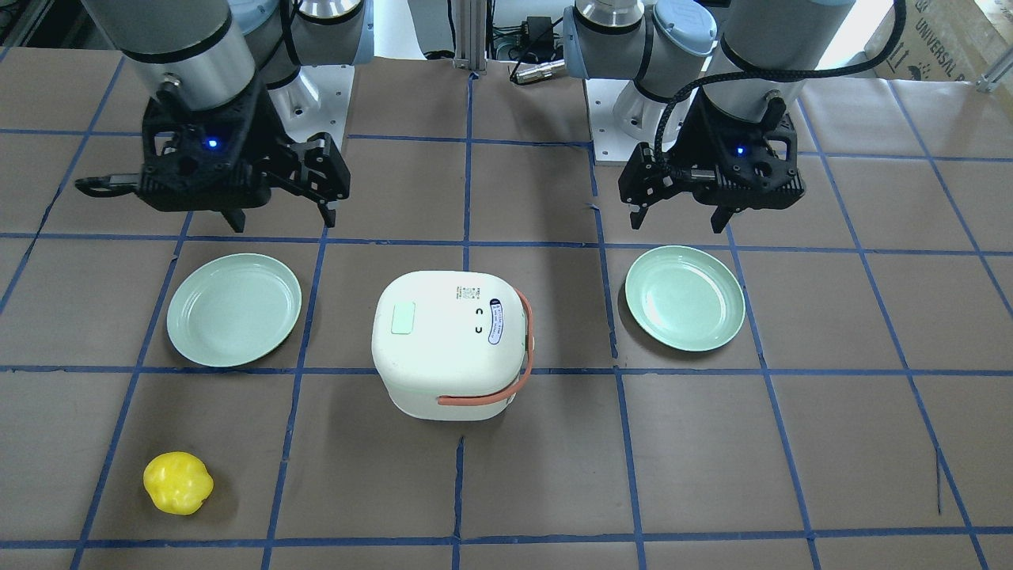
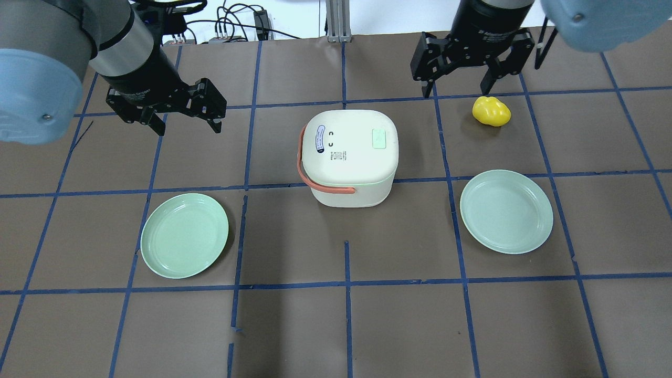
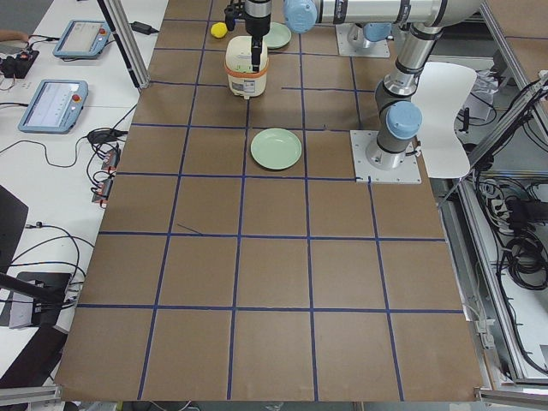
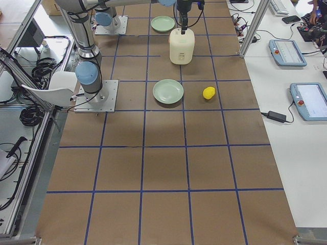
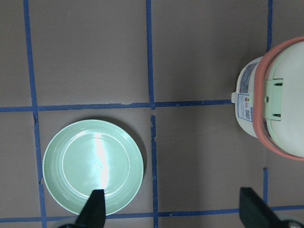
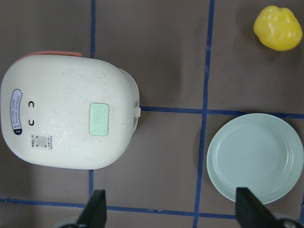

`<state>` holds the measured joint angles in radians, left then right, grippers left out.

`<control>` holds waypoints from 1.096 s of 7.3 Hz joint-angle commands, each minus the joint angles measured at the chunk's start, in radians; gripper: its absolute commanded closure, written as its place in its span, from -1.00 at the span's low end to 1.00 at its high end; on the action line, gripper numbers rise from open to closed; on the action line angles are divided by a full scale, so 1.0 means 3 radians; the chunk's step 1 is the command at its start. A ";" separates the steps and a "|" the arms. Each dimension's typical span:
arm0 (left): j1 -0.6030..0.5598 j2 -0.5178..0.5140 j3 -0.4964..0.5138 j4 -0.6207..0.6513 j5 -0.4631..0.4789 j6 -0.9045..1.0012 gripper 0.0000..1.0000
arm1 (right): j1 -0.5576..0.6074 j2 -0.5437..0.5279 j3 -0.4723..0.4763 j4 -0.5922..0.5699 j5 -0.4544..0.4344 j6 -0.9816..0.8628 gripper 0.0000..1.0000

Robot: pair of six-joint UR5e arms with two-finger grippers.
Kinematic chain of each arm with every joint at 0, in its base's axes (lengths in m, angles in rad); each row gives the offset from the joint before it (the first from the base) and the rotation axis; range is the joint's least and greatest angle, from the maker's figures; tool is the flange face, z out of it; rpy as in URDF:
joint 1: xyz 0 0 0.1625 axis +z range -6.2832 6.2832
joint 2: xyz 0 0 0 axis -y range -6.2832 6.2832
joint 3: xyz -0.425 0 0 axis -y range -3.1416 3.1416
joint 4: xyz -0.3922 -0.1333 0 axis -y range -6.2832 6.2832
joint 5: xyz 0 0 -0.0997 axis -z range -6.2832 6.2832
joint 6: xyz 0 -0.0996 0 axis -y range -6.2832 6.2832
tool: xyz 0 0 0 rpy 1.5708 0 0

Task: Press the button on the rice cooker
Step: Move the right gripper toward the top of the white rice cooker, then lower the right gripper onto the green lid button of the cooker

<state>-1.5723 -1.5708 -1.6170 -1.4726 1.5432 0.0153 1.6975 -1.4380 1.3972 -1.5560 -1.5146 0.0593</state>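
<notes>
The white rice cooker (image 2: 349, 152) stands mid-table with its lid closed. Its orange-pink strap handle (image 2: 303, 168) is folded toward my left side. A pale green rectangular button (image 2: 379, 139) sits on the lid, toward my right; it also shows in the right wrist view (image 6: 99, 119). My left gripper (image 2: 187, 128) hovers open and empty to the left of the cooker, above a green plate (image 5: 92, 166). My right gripper (image 2: 455, 92) hovers open and empty to the right of the cooker (image 6: 66, 123), apart from it.
A pale green plate (image 2: 184, 235) lies left of the cooker and another (image 2: 506, 211) right of it. A yellow toy pepper (image 2: 491, 110) lies on the far right side. Blue tape lines grid the brown table (image 2: 346, 315).
</notes>
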 commanded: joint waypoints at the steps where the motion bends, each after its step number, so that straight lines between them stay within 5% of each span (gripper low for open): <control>1: 0.0000 0.0000 0.0001 0.0000 0.0000 0.0000 -1.00 | 0.0221 0.0221 -0.0035 -0.0100 0.0088 0.0063 -0.38; 2: 0.0000 0.0000 -0.0004 0.0000 0.0000 0.0000 -1.00 | 0.0298 0.0253 -0.0040 -0.0106 0.0180 0.0109 0.24; 4: 0.0000 0.0000 0.0001 0.0000 0.0000 0.0000 -1.00 | 0.0309 0.0334 0.0021 -0.0100 0.0211 0.0140 0.89; 8: 0.0000 0.0000 -0.0004 0.0000 0.0000 0.0000 -1.00 | 0.0288 0.0738 0.0022 -0.0601 0.0201 0.0170 0.97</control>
<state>-1.5723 -1.5708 -1.6178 -1.4726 1.5432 0.0153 1.7848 -1.2561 1.4054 -1.6965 -1.4530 0.1053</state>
